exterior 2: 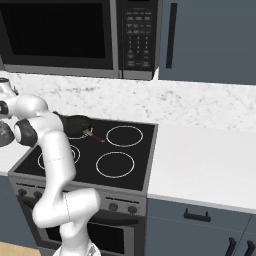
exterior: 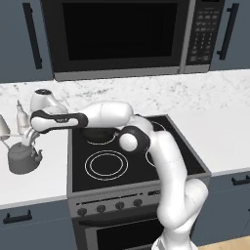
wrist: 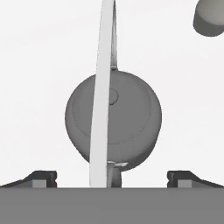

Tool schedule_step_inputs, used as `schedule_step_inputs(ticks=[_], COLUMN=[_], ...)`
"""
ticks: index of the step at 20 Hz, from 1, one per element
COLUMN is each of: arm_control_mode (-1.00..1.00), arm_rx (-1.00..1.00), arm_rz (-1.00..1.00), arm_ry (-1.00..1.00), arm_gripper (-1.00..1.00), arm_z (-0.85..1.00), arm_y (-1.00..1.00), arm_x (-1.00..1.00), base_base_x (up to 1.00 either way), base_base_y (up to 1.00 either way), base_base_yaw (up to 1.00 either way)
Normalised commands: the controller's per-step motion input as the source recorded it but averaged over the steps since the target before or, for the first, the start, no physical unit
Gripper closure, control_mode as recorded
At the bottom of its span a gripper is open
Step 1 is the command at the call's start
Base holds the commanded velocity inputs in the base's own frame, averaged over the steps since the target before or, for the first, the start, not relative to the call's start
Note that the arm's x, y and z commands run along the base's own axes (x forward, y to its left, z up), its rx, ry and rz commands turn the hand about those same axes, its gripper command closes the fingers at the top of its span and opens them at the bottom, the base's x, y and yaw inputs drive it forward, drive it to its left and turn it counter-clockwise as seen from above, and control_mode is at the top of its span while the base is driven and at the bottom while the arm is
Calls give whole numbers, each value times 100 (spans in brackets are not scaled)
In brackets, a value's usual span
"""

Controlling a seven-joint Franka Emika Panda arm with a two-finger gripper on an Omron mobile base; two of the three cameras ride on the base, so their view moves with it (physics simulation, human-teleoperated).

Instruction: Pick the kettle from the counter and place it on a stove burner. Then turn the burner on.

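The squat grey kettle (exterior: 22, 159) stands on the white counter (exterior: 30, 188) left of the stove. My gripper (exterior: 28, 138) hangs straight above it, open, its fingers reaching down around the wire handle. Seen from the hand, the kettle (wrist: 129, 122) lies directly below, and its thin arched handle (wrist: 101, 87) rises between the two wide-apart fingertips (wrist: 41, 178) without touching either. The double-ring stove burner (exterior: 106, 164) is at the front left of the black cooktop, with nothing on it. From the right base, a sliver of the kettle (exterior 2: 4, 133) peeks out at the left edge.
A black frying pan (exterior: 97, 133) sits on the rear-left burner, partly behind my arm. Two pale shakers (exterior: 19, 115) stand on the counter behind the kettle. Stove knobs (exterior: 101, 208) line the front panel. A microwave (exterior: 122, 34) hangs above the stove.
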Motion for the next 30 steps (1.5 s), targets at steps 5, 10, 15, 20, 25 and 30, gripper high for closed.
schedule_step_inputs(ticks=[5, 10, 15, 20, 25, 30], arm_control_mode=[-100, -100, -100, -100, -100, -100], arm_rx=[0, 0, 0, 0, 0, 0], arm_rz=[0, 0, 0, 0, 0, 0], arm_ry=[0, 0, 0, 0, -4, -5], arm_gripper=[-100, -100, 100, 100, 100, 100], arm_z=[-1, -1, 0, 0, 0, 0], arm_y=[23, 7, 0, 0, 0, -2], arm_x=[8, 0, 0, 0, -6, -30], base_base_x=[0, 0, 0, 0, 0, 0], base_base_y=[0, 0, 0, 0, 0, 0], base_base_yaw=[0, 0, 0, 0, 0, 0])
